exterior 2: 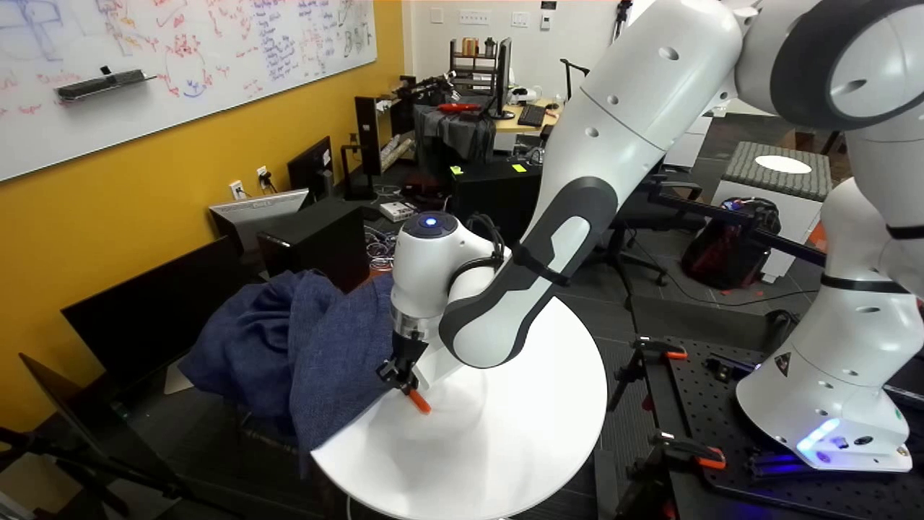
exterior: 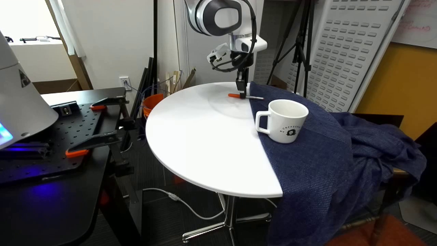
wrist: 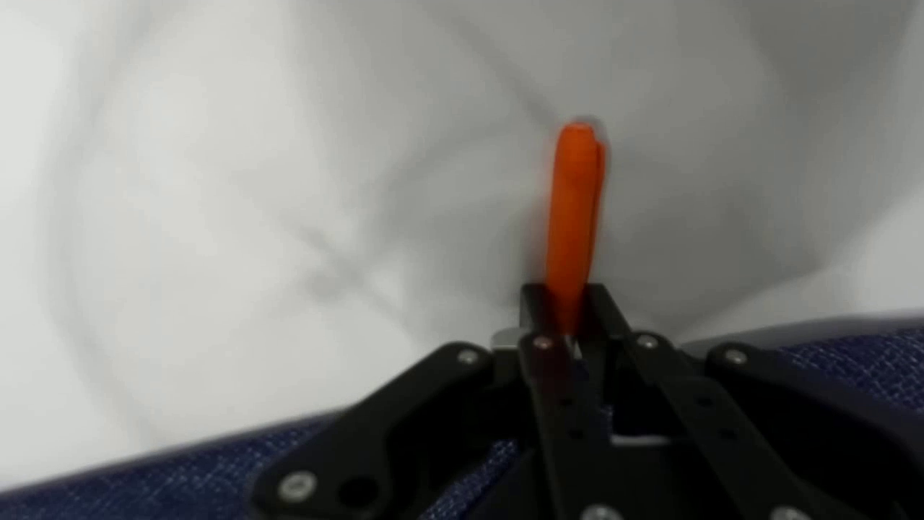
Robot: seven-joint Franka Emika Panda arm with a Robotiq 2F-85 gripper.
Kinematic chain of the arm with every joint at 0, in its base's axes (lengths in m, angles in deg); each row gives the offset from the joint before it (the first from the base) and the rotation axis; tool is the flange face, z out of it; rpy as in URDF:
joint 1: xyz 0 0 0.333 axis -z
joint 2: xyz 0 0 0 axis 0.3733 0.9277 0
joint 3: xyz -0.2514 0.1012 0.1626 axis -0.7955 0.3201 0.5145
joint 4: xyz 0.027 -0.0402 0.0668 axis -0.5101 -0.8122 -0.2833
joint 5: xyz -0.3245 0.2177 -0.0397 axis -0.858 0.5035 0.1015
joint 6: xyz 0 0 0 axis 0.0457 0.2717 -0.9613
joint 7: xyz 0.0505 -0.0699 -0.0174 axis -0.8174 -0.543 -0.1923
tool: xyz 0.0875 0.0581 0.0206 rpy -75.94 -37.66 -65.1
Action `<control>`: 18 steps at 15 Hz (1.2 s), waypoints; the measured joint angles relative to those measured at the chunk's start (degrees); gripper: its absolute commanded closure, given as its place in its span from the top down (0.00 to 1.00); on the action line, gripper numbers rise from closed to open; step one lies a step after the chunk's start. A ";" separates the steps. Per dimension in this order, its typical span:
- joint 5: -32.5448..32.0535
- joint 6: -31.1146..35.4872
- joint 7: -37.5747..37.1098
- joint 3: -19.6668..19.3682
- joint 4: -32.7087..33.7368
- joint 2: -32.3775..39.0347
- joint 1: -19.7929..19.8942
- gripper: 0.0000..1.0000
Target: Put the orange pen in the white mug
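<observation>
The orange pen (exterior: 234, 95) has a silvery-whitish end and lies level in the fingers of my gripper (exterior: 242, 95). The gripper is shut on its middle, low over the far part of the table; I cannot tell whether the pen touches the surface. In the wrist view the pen's orange end (wrist: 575, 195) sticks out beyond the fingertips (wrist: 569, 310). The orange end (exterior 2: 419, 401) also shows below the gripper (exterior 2: 406, 381) in an exterior view. The white mug (exterior: 286, 123) stands upright on the blue cloth, handle toward the bare tabletop; it does not show in the other views.
The round white table (exterior: 205, 143) is partly covered by a dark blue cloth (exterior: 317, 160), which bunches up over a chair beside it. A black bench (exterior: 112, 91) with orange-tipped clamps carries the robot base. A black tripod (exterior: 300, 51) stands behind the table.
</observation>
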 measured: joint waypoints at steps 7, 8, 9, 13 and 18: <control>-0.67 0.32 -0.78 -7.44 -0.74 -1.50 -7.64 0.04; -1.04 0.71 -1.32 -8.49 -1.02 -1.91 -8.62 0.04; -1.60 1.25 -1.91 -9.59 -1.46 -2.37 -9.61 0.04; -4.70 3.60 -6.05 -14.64 -3.63 -4.06 -13.82 0.04; -11.13 3.96 -13.87 -23.31 -5.79 -5.41 -20.89 0.04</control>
